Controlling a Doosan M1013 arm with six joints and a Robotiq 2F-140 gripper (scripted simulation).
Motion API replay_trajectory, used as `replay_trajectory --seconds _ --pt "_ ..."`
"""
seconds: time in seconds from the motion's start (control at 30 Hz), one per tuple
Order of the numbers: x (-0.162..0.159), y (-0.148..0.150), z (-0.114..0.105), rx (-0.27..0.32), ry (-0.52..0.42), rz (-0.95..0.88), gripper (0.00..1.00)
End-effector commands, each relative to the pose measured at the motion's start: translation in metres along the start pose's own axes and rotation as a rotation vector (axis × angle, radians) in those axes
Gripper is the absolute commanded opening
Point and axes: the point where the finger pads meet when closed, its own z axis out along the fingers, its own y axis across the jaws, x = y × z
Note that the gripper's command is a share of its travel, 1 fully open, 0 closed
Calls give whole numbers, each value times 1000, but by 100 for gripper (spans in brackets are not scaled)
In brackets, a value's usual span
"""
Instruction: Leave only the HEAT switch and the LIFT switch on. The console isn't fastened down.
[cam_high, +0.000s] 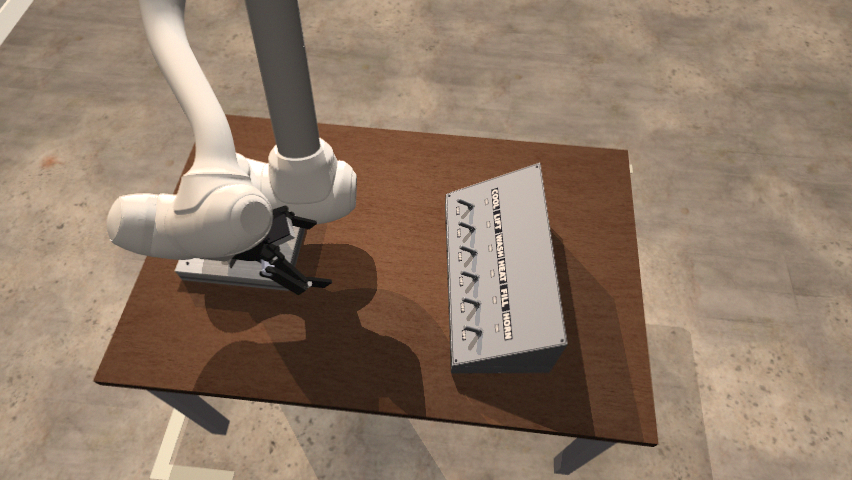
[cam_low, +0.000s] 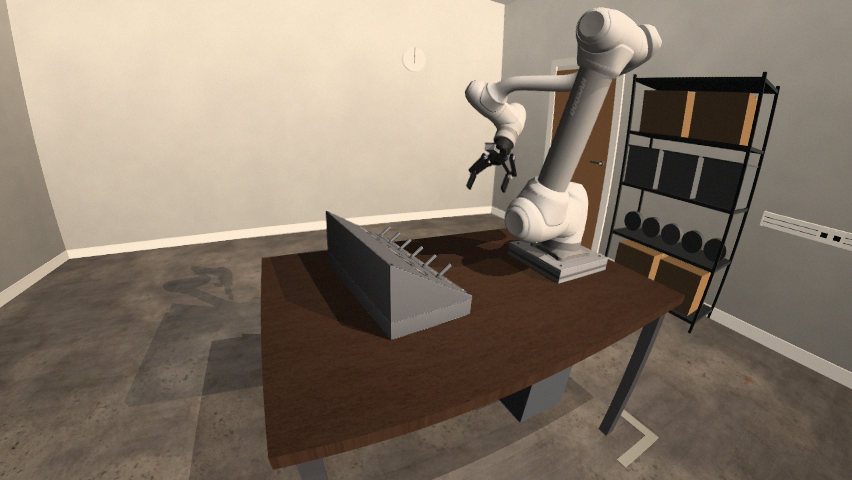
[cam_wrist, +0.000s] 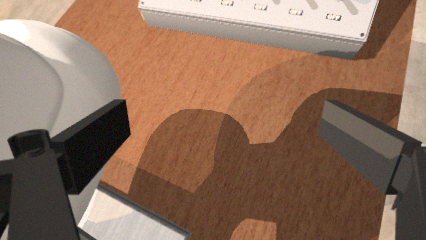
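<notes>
The grey sloped console (cam_high: 503, 268) lies on the right half of the wooden table, with a column of six lever switches labelled COOL, LIFT, WASH, HEAT, FILL, HORN. The LIFT switch (cam_high: 466, 227) is second from the far end and the HEAT switch (cam_high: 468, 277) is fourth. All the levers lean the same way and the lamps beside them look unlit. My gripper (cam_high: 304, 253) is open and empty, high above the table near the arm's base and well to the left of the console. In the exterior view the gripper (cam_low: 488, 180) hangs above and behind the console (cam_low: 396, 274). In the wrist view the open fingers frame bare table, with the console's front edge (cam_wrist: 260, 20) at the top.
The arm's base plate (cam_high: 238, 271) is bolted to the table's left side and the arm's big joints hang over it. A black shelf with boxes (cam_low: 691, 196) stands on the floor behind the table. The console's right side is near the table edge (cam_high: 634, 286).
</notes>
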Motion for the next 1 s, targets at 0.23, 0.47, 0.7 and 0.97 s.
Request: replay_trajectory --seconds 0.23,0.47,0.7,0.97 --pt "11 2 80 -16 -352 165 100" --pt "47 -2 126 -123 -430 188 100" --pt "101 -22 174 -224 -407 185 100" --pt "153 -58 212 -272 -334 177 100"
